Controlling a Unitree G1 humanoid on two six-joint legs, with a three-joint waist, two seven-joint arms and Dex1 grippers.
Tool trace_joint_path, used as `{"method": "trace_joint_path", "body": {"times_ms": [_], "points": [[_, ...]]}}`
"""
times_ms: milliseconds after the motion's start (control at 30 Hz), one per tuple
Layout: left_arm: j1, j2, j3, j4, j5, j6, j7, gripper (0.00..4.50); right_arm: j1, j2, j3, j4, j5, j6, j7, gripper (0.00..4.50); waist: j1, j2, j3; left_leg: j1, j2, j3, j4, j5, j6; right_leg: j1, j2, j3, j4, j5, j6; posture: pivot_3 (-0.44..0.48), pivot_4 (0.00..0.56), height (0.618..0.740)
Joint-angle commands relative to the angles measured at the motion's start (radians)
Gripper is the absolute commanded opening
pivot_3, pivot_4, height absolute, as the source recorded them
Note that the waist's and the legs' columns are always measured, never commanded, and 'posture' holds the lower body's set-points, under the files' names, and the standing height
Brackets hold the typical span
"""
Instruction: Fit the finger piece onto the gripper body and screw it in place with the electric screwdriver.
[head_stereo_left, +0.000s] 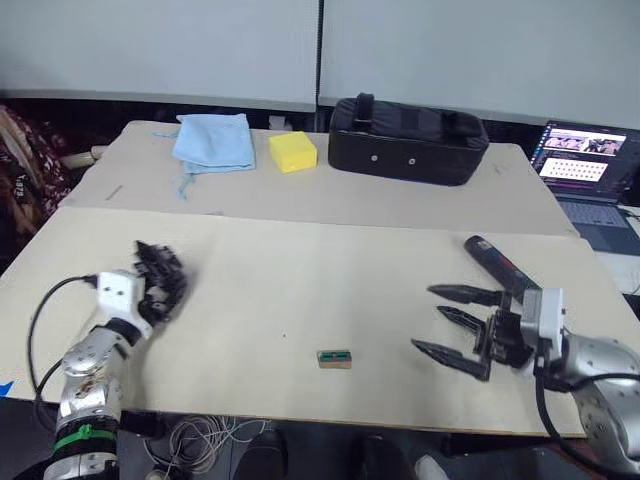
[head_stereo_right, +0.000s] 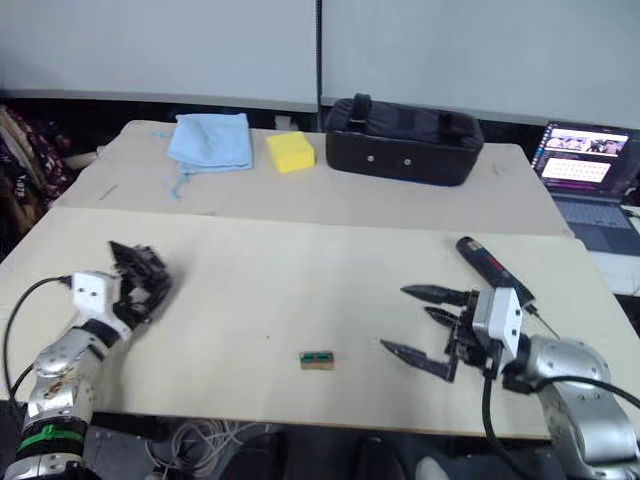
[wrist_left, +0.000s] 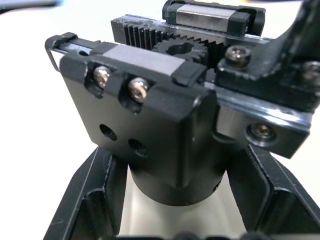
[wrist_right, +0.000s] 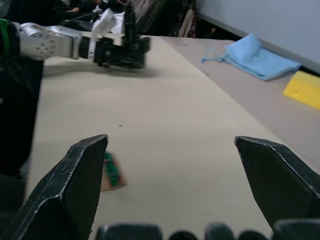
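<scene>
The gripper body (wrist_left: 150, 110), a blocky black mechanism with silver screws and a toothed gear on a round base, sits between the fingers of my left gripper (head_stereo_left: 168, 285), which is shut on it near the table's left side. My right gripper (head_stereo_left: 422, 318) hangs open over the right side with nothing between its fingers. Under it on the table lies a short black pointed piece, apparently the finger piece (head_stereo_left: 462, 320). The electric screwdriver (head_stereo_left: 495, 262), black with a reddish mark, lies just behind the right gripper.
A small green part on a card (head_stereo_left: 334, 358) lies near the front edge. At the back stand a black zipped bag (head_stereo_left: 405, 138), a yellow block (head_stereo_left: 292, 151) and a blue cloth pouch (head_stereo_left: 212, 141). A laptop (head_stereo_left: 590, 165) is at the far right.
</scene>
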Motion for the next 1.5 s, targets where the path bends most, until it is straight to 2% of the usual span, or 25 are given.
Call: {"method": "trace_joint_path", "body": {"times_ms": [33,167,367,600,933,1000,1067,1100,1300,1500], "points": [[0.008,0.019,-0.145,-0.297,-0.024,0.026,-0.135,2.33,0.019,-0.010,-0.073,-0.045,0.024,-0.003,-0.029,4.50,-0.002,0.000,0.000,0.000,0.000,0.000,0.001,0.000,0.000,0.000,0.000,0.000,0.000,0.000,0.001,0.000,0.150,0.740],[-0.038,-0.025,-0.267,-0.320,0.014,0.071,-0.164,2.33,0.041,0.008,-0.056,-0.066,0.010,-0.010,-0.048,4.50,-0.010,0.001,0.000,0.003,0.000,0.002,0.001,-0.001,0.001,0.001,0.001,0.002,0.000,0.000,0.001,0.000,0.150,0.740],[-0.137,-0.098,-0.407,-0.185,0.125,0.066,-0.171,2.33,0.072,0.037,-0.035,-0.101,-0.001,-0.014,-0.083,4.50,-0.030,0.001,0.000,0.005,0.002,0.001,0.002,0.001,0.004,0.001,0.004,0.003,0.004,-0.001,-0.001,0.000,0.150,0.740],[-0.197,-0.174,-0.442,-0.102,0.128,0.079,-0.202,2.33,0.115,0.039,-0.051,-0.127,-0.005,-0.024,-0.104,4.50,-0.029,0.002,0.000,0.002,0.001,0.001,0.009,-0.002,0.008,0.002,0.003,0.004,0.003,0.000,0.000,0.000,0.150,0.740],[-0.212,-0.203,-0.456,-0.055,0.169,0.143,-0.179,2.33,0.135,0.046,-0.056,-0.129,-0.013,-0.037,-0.109,4.50,-0.031,0.002,0.000,0.002,0.001,0.001,0.010,-0.002,0.008,0.002,0.003,0.004,0.003,0.000,0.001,0.000,0.150,0.740],[-0.211,-0.197,-0.453,-0.049,0.174,0.126,-0.178,3.40,0.132,0.046,-0.053,-0.123,-0.015,-0.041,-0.109,4.50,-0.031,0.002,0.000,0.002,0.001,0.001,0.010,-0.002,0.008,0.002,0.003,0.004,0.003,0.000,0.001,0.000,0.150,0.740],[-0.204,-0.188,-0.443,-0.049,0.164,0.138,-0.185,4.25,0.128,0.046,-0.051,-0.115,-0.018,-0.045,-0.109,4.50,-0.030,0.002,0.000,0.002,0.001,0.001,0.010,-0.002,0.008,0.002,0.003,0.004,0.003,0.000,0.001,0.000,0.150,0.740],[-0.191,-0.181,-0.435,-0.061,0.155,0.147,-0.189,4.45,0.128,0.046,-0.050,-0.112,-0.018,-0.047,-0.109,4.50,-0.031,0.002,0.000,0.002,0.001,0.001,0.010,-0.002,0.008,0.002,0.003,0.004,0.003,0.000,0.001,0.000,0.150,0.740],[-0.099,-0.160,-0.406,-0.168,0.113,0.203,-0.186,4.45,0.115,0.050,-0.039,-0.101,-0.021,-0.050,-0.111,4.50,-0.031,0.002,0.000,0.003,0.001,0.001,0.009,-0.002,0.008,0.002,0.003,0.004,0.003,0.000,0.001,0.000,0.150,0.740],[-0.044,-0.191,-0.419,-0.260,0.120,0.270,-0.118,4.45,0.109,0.058,-0.031,-0.094,-0.030,-0.054,-0.115,4.50,-0.029,0.002,0.000,0.003,0.001,0.001,0.009,-0.003,0.007,0.003,0.002,0.003,0.002,0.000,0.001,0.000,0.150,0.740]]}}
